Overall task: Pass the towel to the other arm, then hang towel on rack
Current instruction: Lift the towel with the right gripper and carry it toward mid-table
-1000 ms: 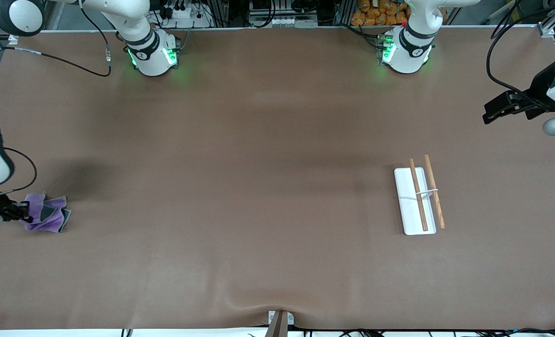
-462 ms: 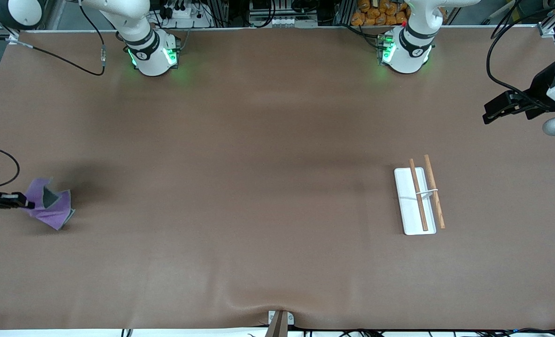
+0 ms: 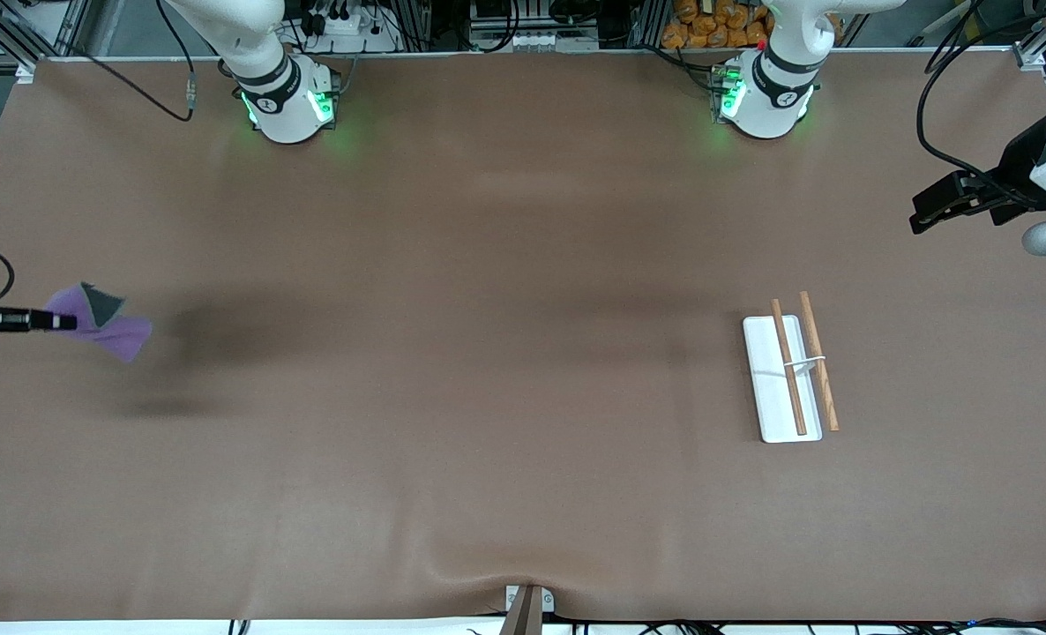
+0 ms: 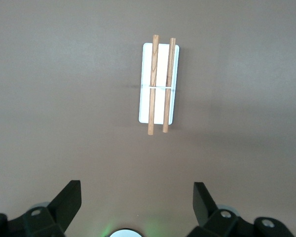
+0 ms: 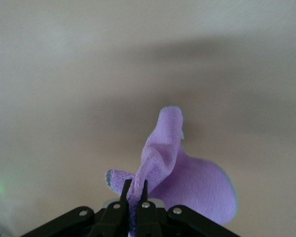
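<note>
Nearest the front camera of the task's things is the rack (image 3: 792,370), standing on the brown table (image 3: 488,397) toward the left arm's end: a white base plate with two thin wooden rods running side by side, joined by a slim white crosspiece. The left wrist view looks straight down on it (image 4: 158,84). Nothing hangs on the rods yet.

At much the same depth, at the right arm's end, the right gripper (image 3: 57,321) is clamped tight on the towel (image 3: 104,322) and holds it up over the table's edge region — a dark shadow lies on the table beside it. The right wrist view shows the fingers pinching a bunched corner, the purple cloth (image 5: 187,173) flopping out from there with a sliver of grey reverse showing.

The towel looks light and limp; it will sag and fold from whatever point is held, so a corner or edge pinch is enough. For the handover the receiving gripper would probably do best to take a free hanging corner, well apart from the giver's fingers.

Farther from the camera, the left gripper (image 3: 929,212) hangs over the left arm's end of the table, jaws spread wide and holding nothing — this arm waits.
</note>
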Controlling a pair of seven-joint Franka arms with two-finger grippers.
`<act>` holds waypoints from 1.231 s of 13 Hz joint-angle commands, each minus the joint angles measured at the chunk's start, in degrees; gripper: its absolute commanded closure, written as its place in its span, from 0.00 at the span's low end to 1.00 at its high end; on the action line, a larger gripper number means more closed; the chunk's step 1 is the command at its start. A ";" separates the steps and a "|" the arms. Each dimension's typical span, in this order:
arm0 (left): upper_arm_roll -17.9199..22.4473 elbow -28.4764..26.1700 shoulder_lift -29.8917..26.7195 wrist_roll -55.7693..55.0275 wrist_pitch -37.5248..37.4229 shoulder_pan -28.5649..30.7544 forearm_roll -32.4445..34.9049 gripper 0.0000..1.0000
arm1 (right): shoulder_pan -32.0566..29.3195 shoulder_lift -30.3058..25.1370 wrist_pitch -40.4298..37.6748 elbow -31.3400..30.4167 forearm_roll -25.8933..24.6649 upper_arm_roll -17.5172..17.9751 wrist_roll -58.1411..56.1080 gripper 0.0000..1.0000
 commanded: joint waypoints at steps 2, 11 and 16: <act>-0.15 0.29 -0.29 1.25 -0.60 0.35 0.11 0.00 | 8.88 -6.99 -4.62 -1.76 1.02 -0.42 12.90 1.00; -0.15 0.37 -0.29 1.25 -0.60 0.26 -0.07 0.00 | 29.27 -9.29 -2.71 -1.67 19.13 -0.34 63.16 1.00; -0.15 0.64 -0.29 2.03 -0.95 0.96 -0.15 0.00 | 41.49 -7.45 15.46 -1.41 26.06 -0.33 87.33 1.00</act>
